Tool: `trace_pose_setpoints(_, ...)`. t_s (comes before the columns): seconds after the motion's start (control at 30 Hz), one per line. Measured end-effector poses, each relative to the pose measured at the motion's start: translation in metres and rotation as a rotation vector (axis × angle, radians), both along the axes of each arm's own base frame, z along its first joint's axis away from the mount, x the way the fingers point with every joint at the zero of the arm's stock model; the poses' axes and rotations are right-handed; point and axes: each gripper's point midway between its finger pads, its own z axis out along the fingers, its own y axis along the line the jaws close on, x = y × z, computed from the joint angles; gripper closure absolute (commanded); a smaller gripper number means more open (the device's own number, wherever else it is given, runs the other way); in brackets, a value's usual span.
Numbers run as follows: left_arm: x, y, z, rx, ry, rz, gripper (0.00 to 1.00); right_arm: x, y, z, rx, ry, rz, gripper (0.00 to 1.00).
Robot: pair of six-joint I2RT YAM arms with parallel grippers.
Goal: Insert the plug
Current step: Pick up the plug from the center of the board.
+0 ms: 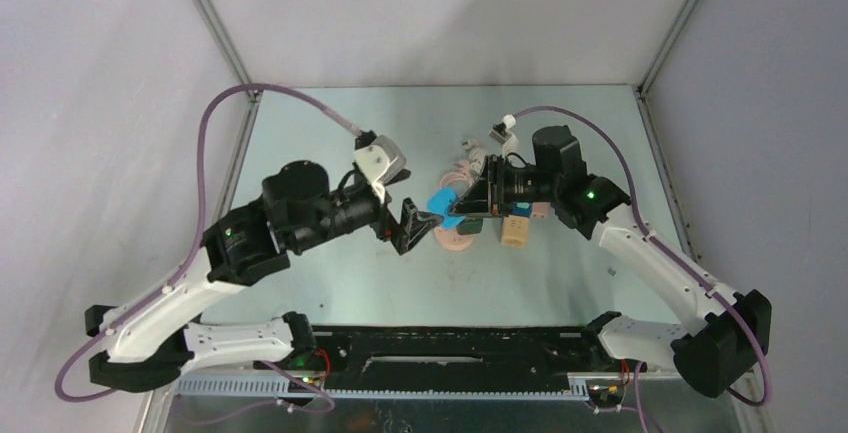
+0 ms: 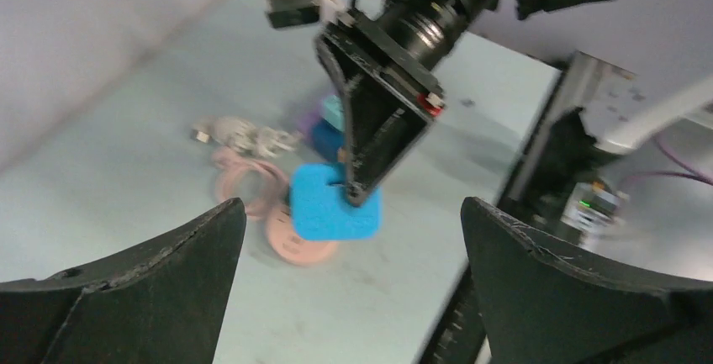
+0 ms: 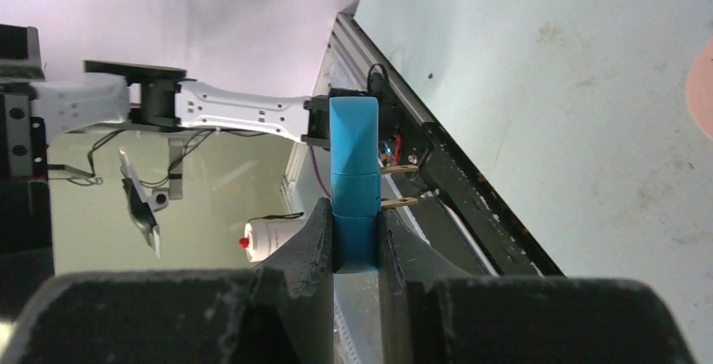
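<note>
Right fingers [image 1: 478,193] pinch the blue plug [image 1: 444,203] above the middle of the desk [image 1: 330,143], near a pink disc [image 1: 455,242]; left fingers [image 1: 408,225] stand just beside the plug. From the left wrist, those fingers spread wide, not touching the plug. From the right wrist, fingers clamp the plug's lower end, with two prongs [image 3: 402,202] sticking out sideways.

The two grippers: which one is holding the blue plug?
The right gripper: its jaws are shut on the blue plug, whose metal prongs stick out sideways. The left gripper stands wide open and holds nothing.
</note>
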Motion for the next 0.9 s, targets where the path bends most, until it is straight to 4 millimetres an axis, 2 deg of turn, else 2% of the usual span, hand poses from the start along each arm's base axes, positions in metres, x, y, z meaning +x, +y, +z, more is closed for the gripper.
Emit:
trace_pose_setpoints(0.13,-0.008,-0.014,-0.019,0.036,0.196,-0.068,0.00,-0.002,-0.001,-0.007,-0.031,-0.011,0.004,1.00)
trace_pose_setpoints(0.3,-0.017,-0.033,-0.064,0.188,0.412,-0.123,0.00,-0.006,0.000,-0.011,-0.048,-0.004,0.008,1.00)
trace_pose_setpoints(0.43,-0.019,-0.033,-0.097,0.320,0.523,-0.097,0.00,-0.009,0.000,-0.014,-0.061,0.008,0.011,1.00)
trace_pose_setpoints(0.9,0.011,-0.025,-0.123,0.502,0.523,0.072,0.00,-0.013,0.002,-0.016,-0.070,0.012,0.016,1.00)
